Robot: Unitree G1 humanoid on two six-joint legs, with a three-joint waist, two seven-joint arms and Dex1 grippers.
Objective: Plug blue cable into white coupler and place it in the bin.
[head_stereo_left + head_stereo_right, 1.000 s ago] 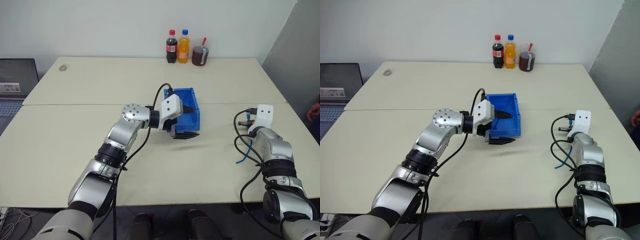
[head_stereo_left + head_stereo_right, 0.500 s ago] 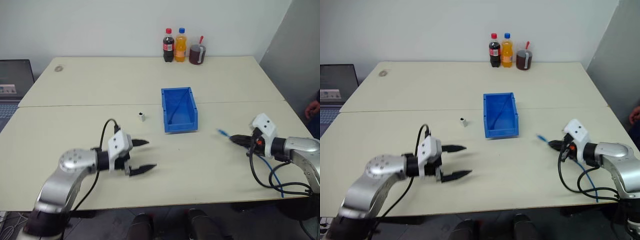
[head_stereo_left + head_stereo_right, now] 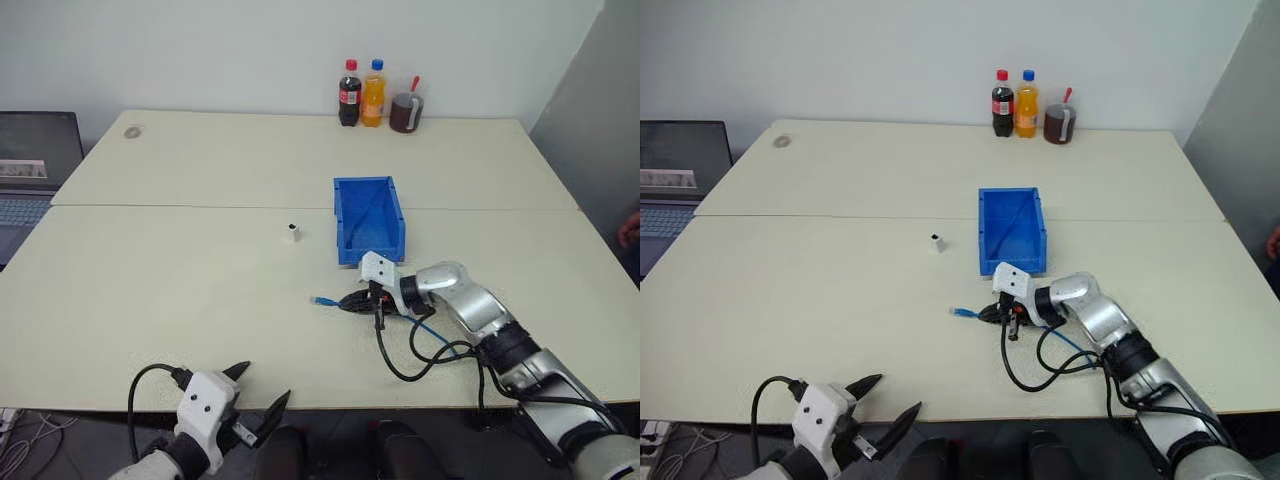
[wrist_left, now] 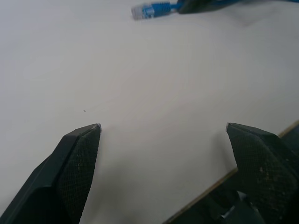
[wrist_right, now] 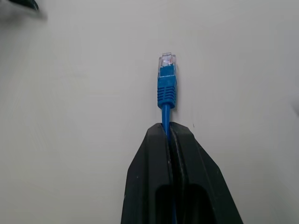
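Setting: pale cream bench (image 3: 150,270) against a white wall; two drink bottles (image 3: 376,96) and a cup at upper centre.
Right claw (image 3: 345,300): clenched on the thin light-blue network cable (image 3: 326,299) just behind its clear plug, so the plug juts free at centre frame, ready for a socket.
Left claw (image 3: 262,399): released, fingers spread, low at bottom left, holding nothing.
Tiny white boxy coupler (image 3: 293,233): alone, up-left of the plug, unplugged.
Bright blue plastic bin (image 3: 369,217): open, awaiting the joined pair.
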